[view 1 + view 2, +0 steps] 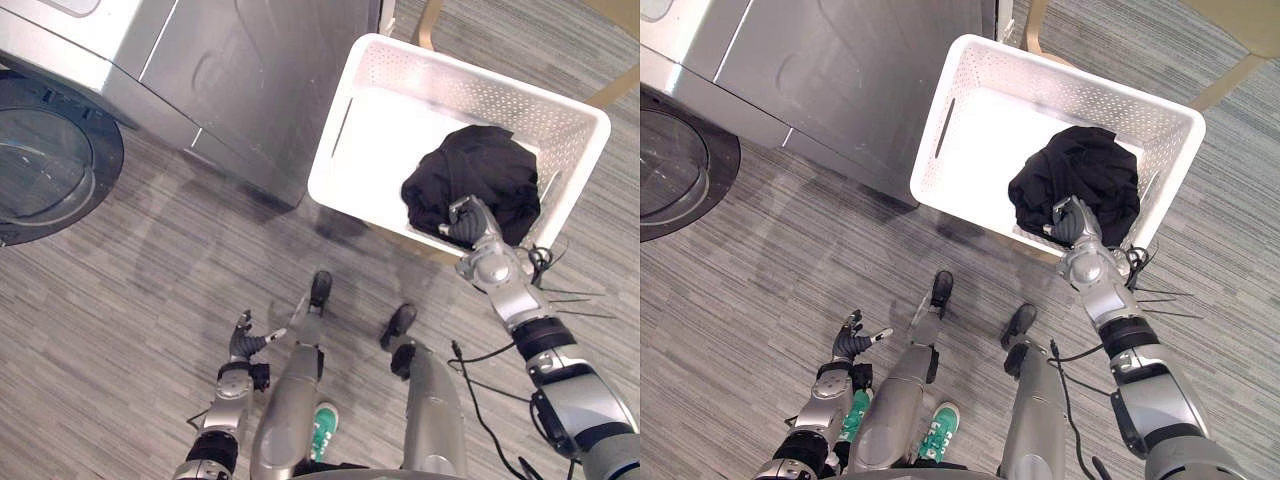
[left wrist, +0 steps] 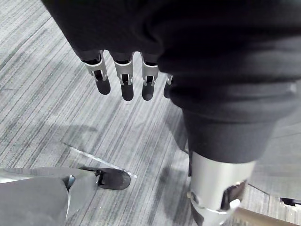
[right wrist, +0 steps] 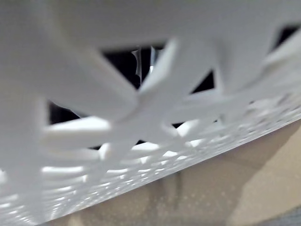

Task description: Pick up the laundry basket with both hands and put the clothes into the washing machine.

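The left hand (image 1: 243,345) hangs low by the leg, relaxed and empty, well apart from the basket (image 1: 350,130); the right hand (image 1: 468,226) is at its near rim, touching the black clothes (image 1: 475,170); whether it grips I cannot tell. The basket lies ahead and right, so the right arm is far nearer; the washer (image 1: 250,70) stands beyond, to the left.

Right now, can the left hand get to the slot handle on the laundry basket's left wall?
Probably, with a long reach. The left hand hangs open low, well apart from the white laundry basket; only bare floor lies between it and the slot handle.
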